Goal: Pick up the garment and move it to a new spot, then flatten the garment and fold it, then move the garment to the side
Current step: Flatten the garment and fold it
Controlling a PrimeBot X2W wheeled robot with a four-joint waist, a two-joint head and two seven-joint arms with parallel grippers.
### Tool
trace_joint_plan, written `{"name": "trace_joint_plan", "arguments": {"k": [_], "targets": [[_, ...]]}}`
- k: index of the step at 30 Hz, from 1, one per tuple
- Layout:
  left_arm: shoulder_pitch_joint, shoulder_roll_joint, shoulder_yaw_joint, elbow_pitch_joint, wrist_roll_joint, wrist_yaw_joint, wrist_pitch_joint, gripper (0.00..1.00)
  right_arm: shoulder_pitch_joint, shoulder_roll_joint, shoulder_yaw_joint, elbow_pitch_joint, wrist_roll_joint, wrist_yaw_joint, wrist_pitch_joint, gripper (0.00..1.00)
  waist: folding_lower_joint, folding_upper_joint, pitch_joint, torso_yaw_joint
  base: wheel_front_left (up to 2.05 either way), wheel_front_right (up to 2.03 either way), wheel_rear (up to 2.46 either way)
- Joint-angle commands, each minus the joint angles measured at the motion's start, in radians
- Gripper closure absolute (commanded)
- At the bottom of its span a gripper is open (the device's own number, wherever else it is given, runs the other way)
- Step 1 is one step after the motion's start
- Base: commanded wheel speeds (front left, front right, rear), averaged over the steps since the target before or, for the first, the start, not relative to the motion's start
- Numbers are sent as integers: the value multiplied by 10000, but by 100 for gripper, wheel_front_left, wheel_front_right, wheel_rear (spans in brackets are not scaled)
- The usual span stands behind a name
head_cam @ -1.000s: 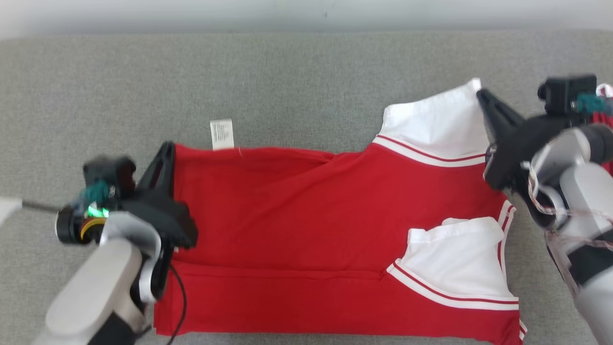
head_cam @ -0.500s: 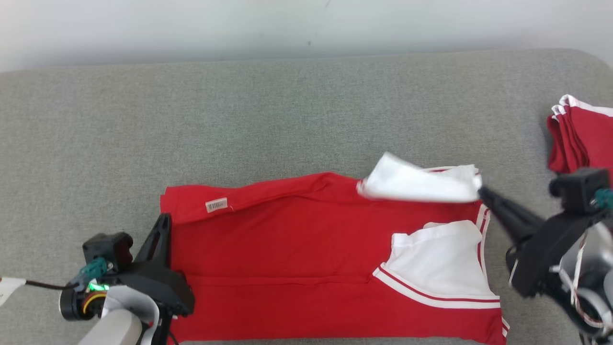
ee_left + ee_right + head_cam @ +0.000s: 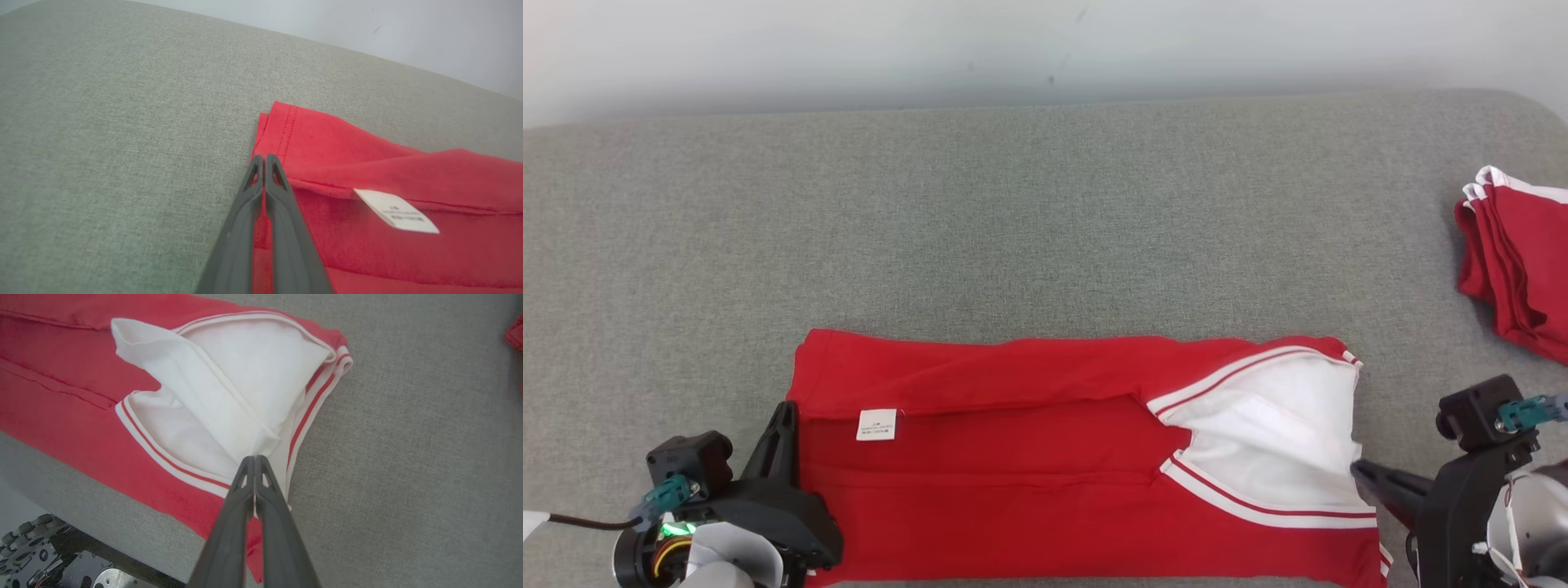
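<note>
A red garment (image 3: 1013, 490) with white sleeves and red-and-white striped trim lies folded lengthwise on the grey fabric-covered tabletop (image 3: 1013, 204), near its front edge. Its far long side is turned over onto the body, and a small white label (image 3: 876, 425) lies face up on the red cloth just below that fold, towards the left end. At the right end the white sleeve (image 3: 1274, 425) lies spread over the red, its striped edges meeting in a V.

The left pincer (image 3: 786, 406) sits at the garment's left end with its two dark fingers pressed together. In the left wrist view the tips lie right at the edge of the turned-over layer. Whether any cloth is caught between them, I cannot tell.

The right pincer (image 3: 254, 458) is at the garment's right end, fingers pressed together too. In the right wrist view a corner of the white sleeve narrows to a point that runs straight into the tips, so it appears pinched there.

A stack of folded red clothes (image 3: 1515, 261) with white trim lies well apart at the right edge of the tabletop. A pale wall (image 3: 1013, 49) stands behind.
</note>
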Motion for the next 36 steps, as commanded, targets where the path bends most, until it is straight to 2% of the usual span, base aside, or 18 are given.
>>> {"name": "trace_joint_plan", "arguments": {"k": [1, 11, 16, 17, 18, 24, 28, 29, 35, 36], "targets": [[199, 7, -8, 0, -116, 64, 17, 100, 272, 74, -122, -170, 123, 0, 362, 100, 1, 1, -21, 52, 0, 0, 0], [444, 33, -39, -79, -224, 122, 61, 100, 945, 231, -414, -645, 294, 0, 1267, 100, 1, 1, -95, 119, 0, 0, 0], [443, 6, -26, -31, -164, 139, -84, 100, 1074, 437, -611, -658, 195, 0, 1252, 100, 1, 1, -142, 118, 0, 0, 0], [452, 17, -66, -16, -84, 101, -111, 50, 1155, 516, -578, -595, 232, 0, 1357, 72, 1, 1, -161, 120, 0, 0, 0], [470, 18, -109, 23, -50, 97, -147, 0, 1235, 582, -625, -530, 246, 0, 1457, 0, 1, 1, -181, 125, 0, 0, 0], [736, 27, -61, 18, 291, 46, -567, 0, 1526, 944, -983, -497, 108, 0, 1664, 0, 1, 1, -382, 214, 0, 0, 0], [1024, -76, 414, -654, 845, -217, -798, 0, 1691, 1405, -1499, -794, -56, 0, 1188, 0, 1, 1, -573, 374, 0, 0, 0], [1065, -153, 792, -1033, 1175, -283, -802, 0, 1749, 1602, -1643, -857, -133, 0, 958, 0, 1, 1, -619, 425, 0, 0, 0], [2360, -1057, 2740, -3002, 3025, -1183, -796, 0, 1906, 3021, -2369, -694, -794, 0, -604, 0, 1, 1, -1032, 668, 0, 0, 0], [2722, -1358, 3189, -3383, 3402, -1534, -797, 0, 1883, 3498, -2534, -424, -1169, 0, -1141, 0, 1, 1, -1175, 720, 0, 0, 0]]}}
